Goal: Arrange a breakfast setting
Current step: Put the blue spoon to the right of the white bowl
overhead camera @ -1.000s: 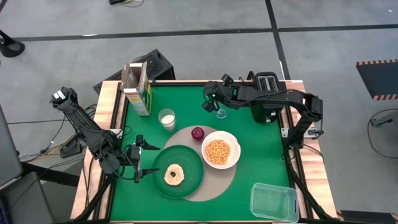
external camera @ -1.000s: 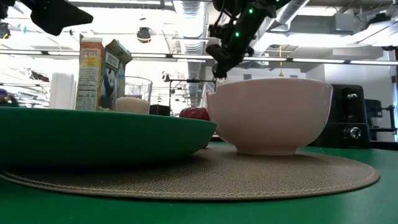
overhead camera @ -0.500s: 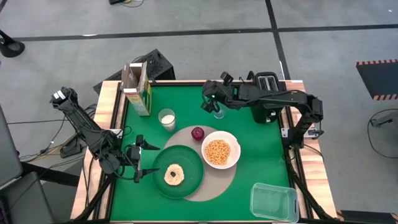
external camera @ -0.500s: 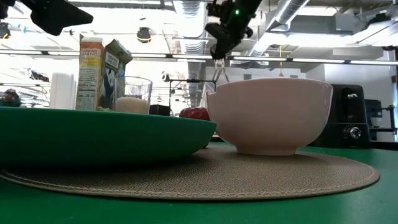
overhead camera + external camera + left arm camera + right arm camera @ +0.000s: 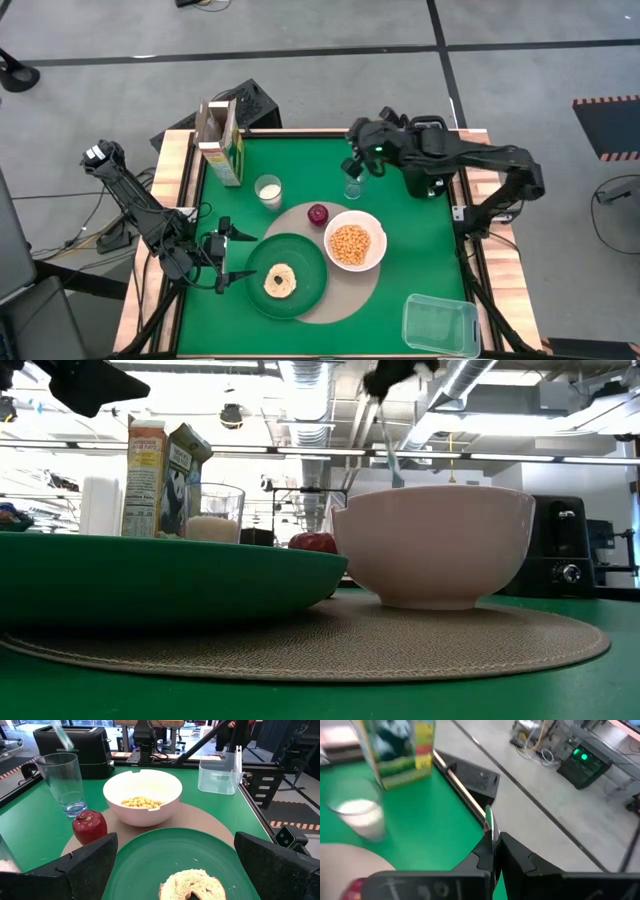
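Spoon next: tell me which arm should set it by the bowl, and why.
Right. The right gripper already grips the spoon, raised over the empty glass near the bowl. The left gripper waits by the plate.

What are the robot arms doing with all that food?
They're setting up breakfast. The right gripper is holding a metal spoon up above the empty clear glass, near the toaster. The left gripper waits beside the green plate with a bagel. The white bowl of cereal and an apple sit on the round mat.
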Available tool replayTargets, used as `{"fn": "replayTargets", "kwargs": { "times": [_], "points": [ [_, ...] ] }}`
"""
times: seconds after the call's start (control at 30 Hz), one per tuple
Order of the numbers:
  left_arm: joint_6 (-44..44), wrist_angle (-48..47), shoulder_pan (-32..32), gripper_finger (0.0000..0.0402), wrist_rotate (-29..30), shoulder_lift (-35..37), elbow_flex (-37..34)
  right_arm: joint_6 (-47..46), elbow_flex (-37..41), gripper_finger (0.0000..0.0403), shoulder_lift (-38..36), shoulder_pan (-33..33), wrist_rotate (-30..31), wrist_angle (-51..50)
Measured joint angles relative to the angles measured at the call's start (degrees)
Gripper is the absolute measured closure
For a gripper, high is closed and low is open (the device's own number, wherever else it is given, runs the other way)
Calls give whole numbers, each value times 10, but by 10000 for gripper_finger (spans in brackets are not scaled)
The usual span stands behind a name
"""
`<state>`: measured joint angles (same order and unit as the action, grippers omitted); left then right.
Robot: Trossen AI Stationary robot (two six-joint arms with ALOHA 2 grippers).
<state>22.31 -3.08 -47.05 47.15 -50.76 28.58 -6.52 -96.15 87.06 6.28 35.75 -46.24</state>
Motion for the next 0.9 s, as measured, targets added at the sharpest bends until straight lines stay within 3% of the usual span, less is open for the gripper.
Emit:
{"fn": "replayTargets", "kwargs": {
  "times": [0.23,0.67,0.9],
  "points": [
    [5,2,0,15,0,0,0,-49,0,360,-71,-30,-12,-34],
    [10,2,0,15,1,0,0,-259,4,360,-145,-112,-16,-260],
    [11,7,0,15,1,0,0,-347,90,360,-185,-151,-15,-280]
  ]
}}
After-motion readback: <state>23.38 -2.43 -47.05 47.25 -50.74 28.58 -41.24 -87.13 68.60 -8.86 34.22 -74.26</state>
